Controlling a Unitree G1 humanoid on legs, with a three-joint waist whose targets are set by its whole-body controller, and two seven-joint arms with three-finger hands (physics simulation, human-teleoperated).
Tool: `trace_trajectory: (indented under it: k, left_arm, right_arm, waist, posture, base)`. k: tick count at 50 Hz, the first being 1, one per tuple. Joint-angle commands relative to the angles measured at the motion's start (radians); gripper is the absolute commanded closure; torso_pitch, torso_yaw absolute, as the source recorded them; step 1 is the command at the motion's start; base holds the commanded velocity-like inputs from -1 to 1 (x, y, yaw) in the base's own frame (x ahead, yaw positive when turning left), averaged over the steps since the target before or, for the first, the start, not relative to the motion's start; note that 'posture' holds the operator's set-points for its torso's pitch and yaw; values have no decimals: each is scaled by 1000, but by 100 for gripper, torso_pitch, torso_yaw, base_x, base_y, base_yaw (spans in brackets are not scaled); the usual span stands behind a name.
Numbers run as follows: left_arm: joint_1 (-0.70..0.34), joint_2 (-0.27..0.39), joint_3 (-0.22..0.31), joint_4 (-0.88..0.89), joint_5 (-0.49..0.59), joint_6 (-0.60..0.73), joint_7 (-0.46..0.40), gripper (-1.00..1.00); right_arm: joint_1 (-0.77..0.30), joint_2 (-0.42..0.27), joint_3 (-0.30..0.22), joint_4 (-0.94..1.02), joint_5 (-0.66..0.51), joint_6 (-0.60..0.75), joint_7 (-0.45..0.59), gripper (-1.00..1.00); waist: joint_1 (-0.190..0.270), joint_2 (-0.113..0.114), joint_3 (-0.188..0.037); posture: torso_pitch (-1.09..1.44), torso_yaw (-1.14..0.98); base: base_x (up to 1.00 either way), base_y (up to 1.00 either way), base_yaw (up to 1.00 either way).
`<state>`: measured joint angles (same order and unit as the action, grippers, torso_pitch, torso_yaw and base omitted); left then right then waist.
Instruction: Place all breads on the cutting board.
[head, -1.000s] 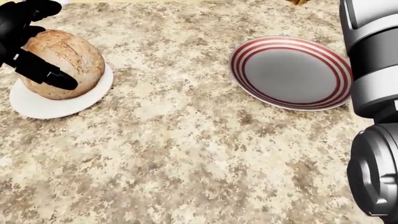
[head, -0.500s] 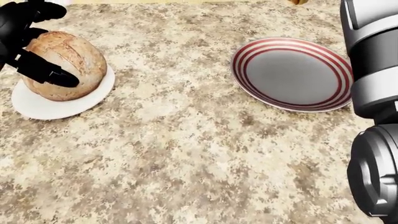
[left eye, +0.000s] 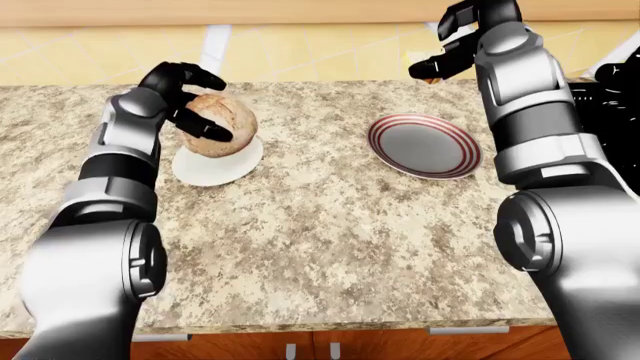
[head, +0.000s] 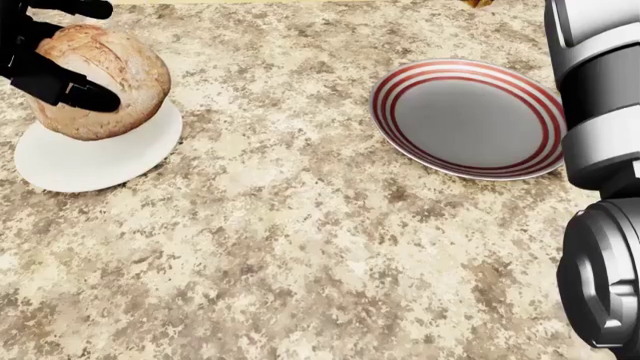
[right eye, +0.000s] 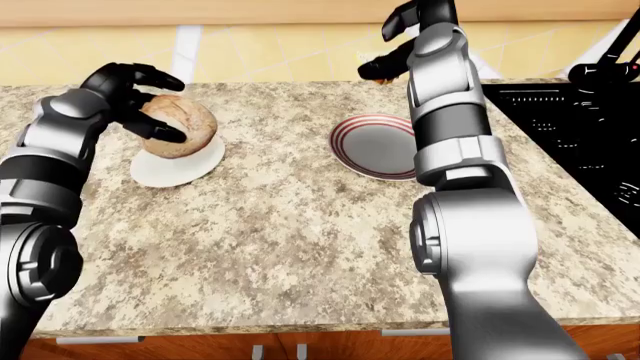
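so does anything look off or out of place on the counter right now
Nothing is spilled or broken. The round loaf sits tilted, lifted partly off its white plate in the left robot hand. The striped plate is bare. No cutting board shows.

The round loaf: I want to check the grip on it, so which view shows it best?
The head view: the round loaf appears largest there, tilted over the white plate, with the left hand wrapped round it, though the hand is partly cropped. The two eye views show the loaf smaller, but with the whole hand and arm.
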<state>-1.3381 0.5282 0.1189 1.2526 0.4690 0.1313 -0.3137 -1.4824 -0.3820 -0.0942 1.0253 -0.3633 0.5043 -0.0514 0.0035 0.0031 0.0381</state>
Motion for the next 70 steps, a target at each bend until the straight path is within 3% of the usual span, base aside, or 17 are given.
trace_trajectory:
  k: [1, 7, 13, 17, 20, 24, 29, 36, 37, 38, 45, 55, 58, 70]
  left_arm:
    - [-55, 17, 4, -44, -9, -19, 13, -17]
    - [-98, 30, 8, -47, -22, -2, 12, -15]
    - [-145, 41, 50, -71, -96, 54, 13, -13]
    - [-163, 51, 64, -109, -147, 91, 12, -15]
    - [-170, 56, 88, -161, -211, 147, 11, -15]
    - [-148, 63, 109, -266, -301, 233, 14, -17]
    - [-145, 44, 98, -376, -381, 318, 55, -8]
    - [-127, 35, 92, -521, -470, 430, 104, -8]
    - [-116, 38, 93, -572, -482, 464, 109, -7]
    - [-96, 39, 93, -616, -493, 490, 113, -4]
    - [-68, 52, 92, -715, -534, 557, 141, 0]
    - [-68, 60, 89, -725, -566, 562, 175, 4]
    - [-67, 61, 88, -722, -570, 559, 178, 4]
    - [-82, 66, 83, -706, -576, 556, 183, 5]
  right_arm:
    - [-44, -13, -2, -42, -5, -28, -8, 100]
    - [-51, -17, 0, -61, -6, -10, 5, 100]
    - [-58, -10, -14, -111, 20, 33, 41, 100]
    - [-60, -1, -19, -185, 56, 107, 92, 100]
    - [-52, 11, -52, -299, 123, 210, 131, 100]
    - [-32, 15, -44, -425, 172, 311, 153, 100]
    - [-32, 17, -53, -489, 232, 374, 162, 100]
    - [-20, -26, -25, -690, 252, 551, 213, 100]
    - [-14, -46, 21, -710, 228, 555, 240, 100]
    - [-21, -37, 14, -720, 224, 571, 244, 100]
    - [-48, -30, 3, -752, 194, 621, 272, 100]
    - [-87, -23, -1, -753, 172, 634, 288, 100]
    - [-84, -19, -3, -752, 170, 632, 291, 100]
    - [-86, -13, -5, -755, 169, 622, 294, 100]
  waist:
    - [0, 3, -36]
    - [0, 3, -35]
    - [-1, 4, -30]
    - [-2, 4, -27]
    - [-2, 5, -24]
    - [-1, 6, -19]
    - [-2, 8, -16]
    - [2, 4, -12]
    - [2, 5, -11]
    - [1, 5, -9]
    - [-4, 11, -5]
    - [-4, 15, -2]
    - [-6, 22, -51]
    - [-8, 26, -26]
  posture:
    - [0, 0]
    - [0, 0]
    - [0, 0]
    - [0, 0]
    - [0, 0]
    - [0, 0]
    - [0, 0]
    - [0, 0]
    - [0, 0]
    - [0, 0]
    - [0, 0]
    - [0, 0]
    - [0, 0]
    - [0, 0]
  base:
    - [0, 0, 0]
    - [0, 0, 0]
    - [0, 0, 0]
    - [0, 0, 0]
    - [0, 0, 0]
    - [0, 0, 0]
    - [0, 0, 0]
    - [0, 0, 0]
    - [0, 0, 0]
    - [0, 0, 0]
    - [0, 0, 0]
    - [0, 0, 0]
    - [-38, 0, 0]
    - [-24, 0, 0]
